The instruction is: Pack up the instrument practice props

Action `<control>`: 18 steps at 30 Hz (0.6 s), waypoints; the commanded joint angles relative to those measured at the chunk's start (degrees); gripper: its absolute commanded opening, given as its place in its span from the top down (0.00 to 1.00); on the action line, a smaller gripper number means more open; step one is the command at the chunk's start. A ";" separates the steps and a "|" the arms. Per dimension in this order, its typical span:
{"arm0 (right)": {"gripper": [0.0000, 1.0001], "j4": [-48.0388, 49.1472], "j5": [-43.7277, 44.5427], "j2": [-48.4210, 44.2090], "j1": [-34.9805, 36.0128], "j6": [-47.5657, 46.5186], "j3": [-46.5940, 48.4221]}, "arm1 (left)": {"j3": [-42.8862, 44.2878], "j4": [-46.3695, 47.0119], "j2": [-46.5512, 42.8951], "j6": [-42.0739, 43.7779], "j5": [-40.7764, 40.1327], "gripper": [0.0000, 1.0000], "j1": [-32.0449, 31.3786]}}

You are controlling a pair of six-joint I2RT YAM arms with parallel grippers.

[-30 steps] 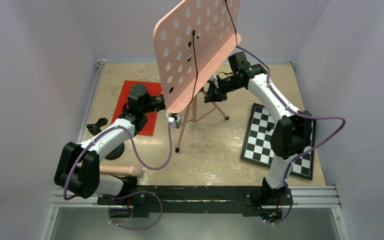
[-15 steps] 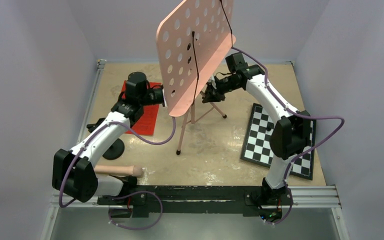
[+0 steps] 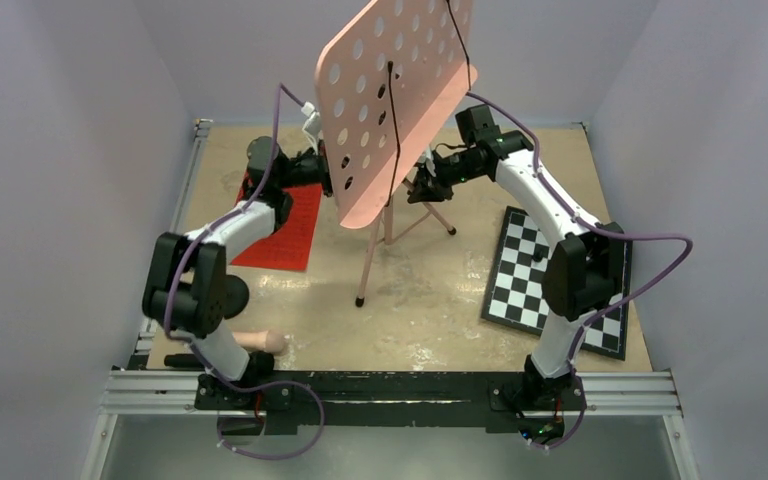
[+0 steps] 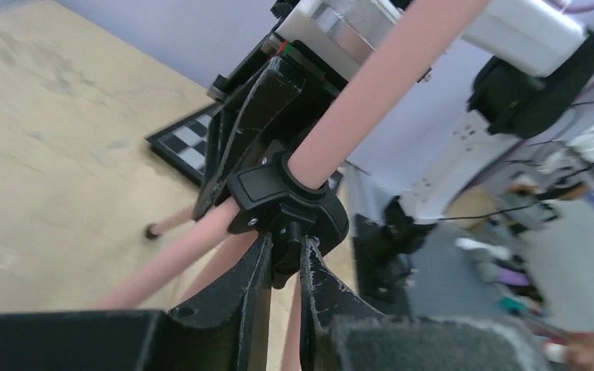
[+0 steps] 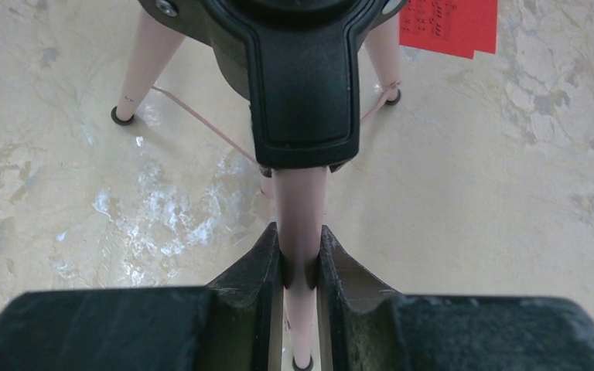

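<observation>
Two grippers clamp the pink music stand (image 3: 372, 250), which stands mid-table between the red sheet-music pages (image 3: 285, 225) on the left and the checkerboard (image 3: 550, 275) on the right.

Seen from overhead, the stand's perforated desk (image 3: 395, 95) tilts up large toward the camera. The left arm reaches in behind it, so that arm's grip cannot be read from above. The wrist camera fills the gap. The left gripper (image 4: 286, 274), its fingers (image 4: 254, 286) drawn nearly together, pinches a tab on the underside of the black collar (image 4: 286, 202). The collar rings the pink pole where the legs branch off.

The right gripper (image 3: 423, 188) appears overhead only as a dark shape on the right of the pole, its hold unclear from there. Its own wrist camera shows the jaws pressed against both sides of a pink tube just below the collar. Beyond them, two tripod legs splay down onto the table (image 5: 472, 193), and a corner of the red pages shows at the top right.

Only the overhead view takes in the pink rod (image 3: 260, 342), lying near the front edge beside the left arm's base.
</observation>
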 commanded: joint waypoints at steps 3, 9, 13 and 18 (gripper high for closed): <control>1.00 3.67 6.97 -0.51 -0.63 0.06 -1.59 | 4.33 19.94 15.34 -43.37 12.71 0.96 1.57; 1.00 4.99 6.86 -0.65 -0.63 0.61 -2.43 | 2.52 21.37 13.27 -45.77 10.94 0.58 1.85; 1.00 5.52 6.86 -0.71 -0.64 1.04 -2.71 | 2.12 21.59 8.75 -42.68 11.37 0.45 2.85; 1.00 5.43 6.71 -0.71 -0.63 1.02 -2.40 | -0.79 9.68 1.03 -29.22 10.69 0.23 6.24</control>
